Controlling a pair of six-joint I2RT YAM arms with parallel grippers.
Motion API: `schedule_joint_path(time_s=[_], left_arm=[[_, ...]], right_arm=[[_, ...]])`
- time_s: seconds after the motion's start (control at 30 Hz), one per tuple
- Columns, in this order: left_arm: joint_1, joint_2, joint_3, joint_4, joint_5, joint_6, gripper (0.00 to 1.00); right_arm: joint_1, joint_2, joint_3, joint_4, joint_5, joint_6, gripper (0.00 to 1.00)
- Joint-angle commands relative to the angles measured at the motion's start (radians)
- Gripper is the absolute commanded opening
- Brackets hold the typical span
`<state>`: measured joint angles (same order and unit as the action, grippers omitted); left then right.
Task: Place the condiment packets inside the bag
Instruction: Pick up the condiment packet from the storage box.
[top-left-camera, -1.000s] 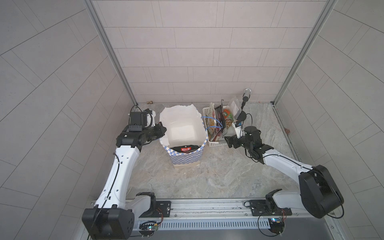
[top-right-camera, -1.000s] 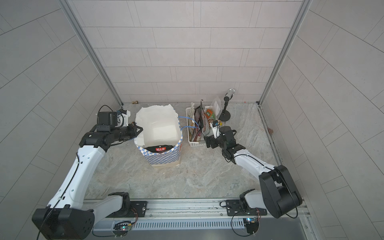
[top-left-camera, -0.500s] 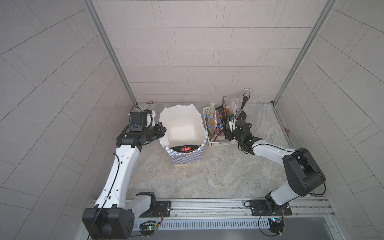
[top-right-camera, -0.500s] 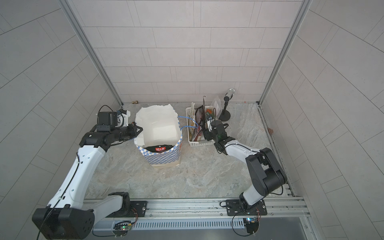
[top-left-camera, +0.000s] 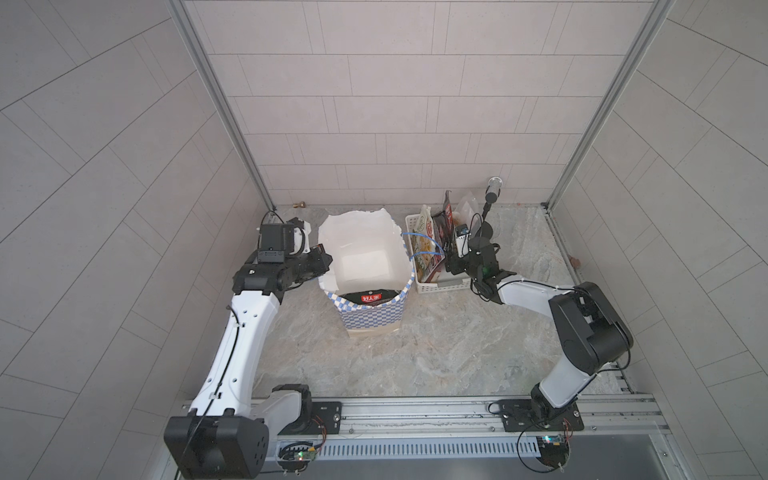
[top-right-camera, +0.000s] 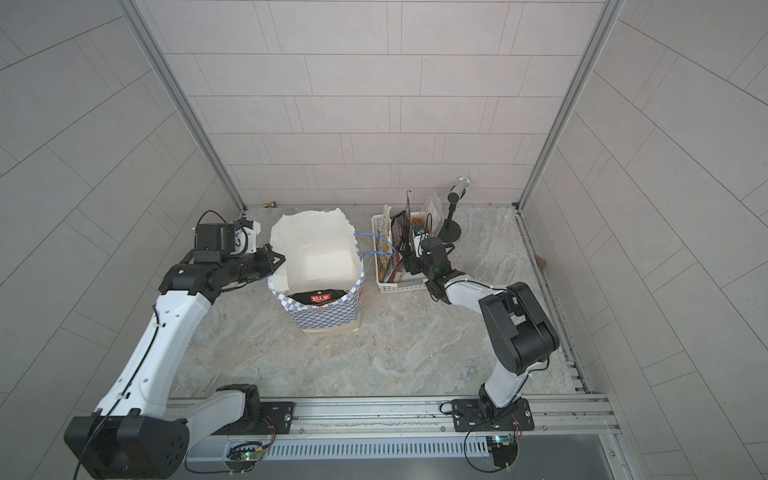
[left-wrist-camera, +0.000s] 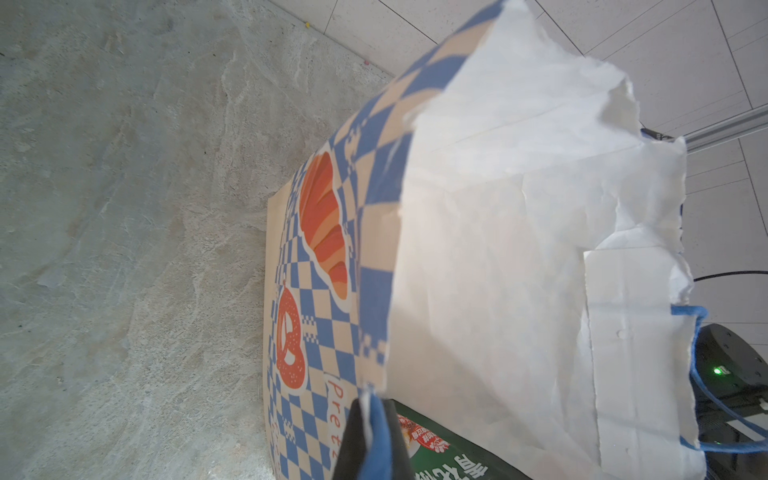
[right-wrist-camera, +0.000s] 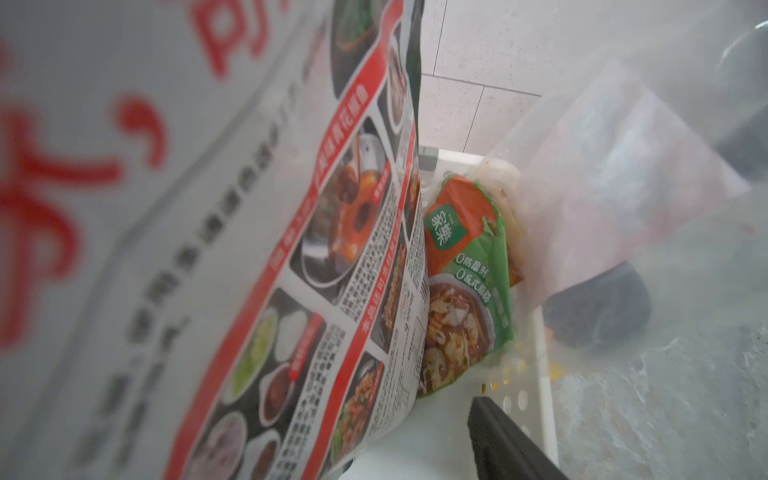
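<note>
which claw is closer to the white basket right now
Right. The right claw is at the white basket, in among the packets standing in it. The left claw is on the bag's far side from the basket, pinching the bag's rim.

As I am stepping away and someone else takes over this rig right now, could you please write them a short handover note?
The left gripper is shut on the paper bag at its rim, holding the mouth open.
The right gripper is down in the white basket among the standing packets; whether it grips one cannot be told.
The bag stands upright on the table, with the basket beside it.
Done: at least one black packet with a red label lies in the bag.
Left: several packets in the basket, among them a green-and-orange packet, go into the bag.
</note>
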<state>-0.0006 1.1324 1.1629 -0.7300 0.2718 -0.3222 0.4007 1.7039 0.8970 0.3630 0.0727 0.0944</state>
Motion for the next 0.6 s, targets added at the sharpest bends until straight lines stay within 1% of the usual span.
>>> schedule_joint_path(time_s=[0.0, 0.03, 0.07, 0.13, 0.17, 0.2, 0.37, 0.57], left_arm=[[-0.005, -0.006, -0.014, 0.003, -0.002, 0.016, 0.00], [-0.005, -0.004, -0.014, 0.002, -0.002, 0.017, 0.00], [-0.006, -0.003, -0.013, 0.002, -0.002, 0.018, 0.00], [-0.006, -0.003, -0.013, -0.002, -0.006, 0.019, 0.00], [-0.006, -0.004, -0.014, -0.002, -0.009, 0.019, 0.00], [-0.006, -0.004, -0.015, -0.001, -0.011, 0.019, 0.00], [-0.006, 0.002, -0.014, -0.004, -0.012, 0.018, 0.00], [-0.006, 0.004, -0.013, -0.005, -0.016, 0.018, 0.00]], right_arm=[[-0.003, 0.025, 0.025, 0.100, 0.003, 0.034, 0.70], [-0.002, 0.023, 0.023, 0.113, 0.007, 0.033, 0.63], [-0.001, 0.016, 0.014, 0.125, 0.009, 0.027, 0.53], [-0.003, -0.011, -0.008, 0.158, 0.016, 0.010, 0.19], [-0.002, -0.029, -0.025, 0.173, 0.025, 0.002, 0.07], [-0.002, -0.055, -0.044, 0.179, 0.036, -0.008, 0.00], [-0.001, -0.199, -0.103, 0.119, 0.044, -0.061, 0.00], [-0.002, -0.431, -0.174, 0.057, 0.019, -0.087, 0.00]])
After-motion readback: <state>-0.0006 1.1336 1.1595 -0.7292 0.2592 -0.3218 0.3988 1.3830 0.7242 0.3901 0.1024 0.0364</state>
